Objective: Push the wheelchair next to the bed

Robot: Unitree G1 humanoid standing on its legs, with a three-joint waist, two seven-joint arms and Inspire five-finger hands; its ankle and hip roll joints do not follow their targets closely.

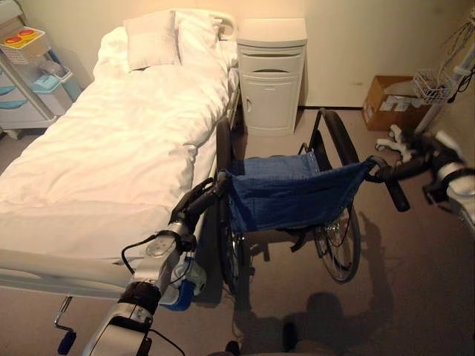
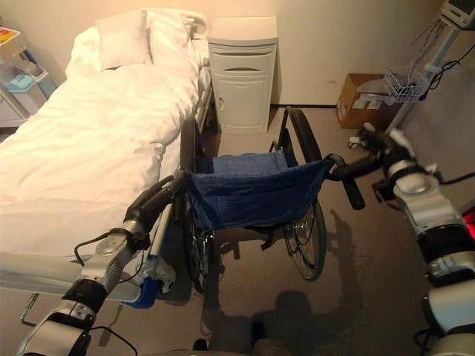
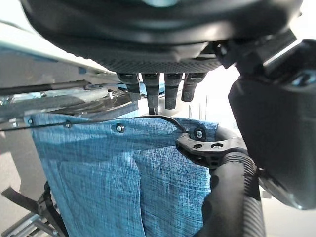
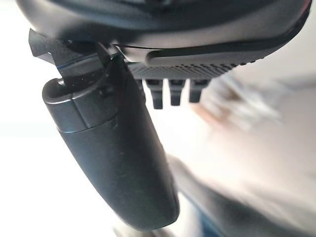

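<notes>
The wheelchair, with a blue cloth back and black wheels, stands close along the right side of the white bed, facing the wall. My left hand lies on its left push handle; the fingers reach straight out beside the blue back and the thumb sits beside the grip. My right hand is at the bend of the right push handle, fingers straight in the right wrist view, thumb extended.
A white bedside cabinet stands against the wall just ahead of the wheelchair. A cardboard box and a stand with a wire basket are at the right. A trolley stands left of the bed. A bed crank sticks out near my left arm.
</notes>
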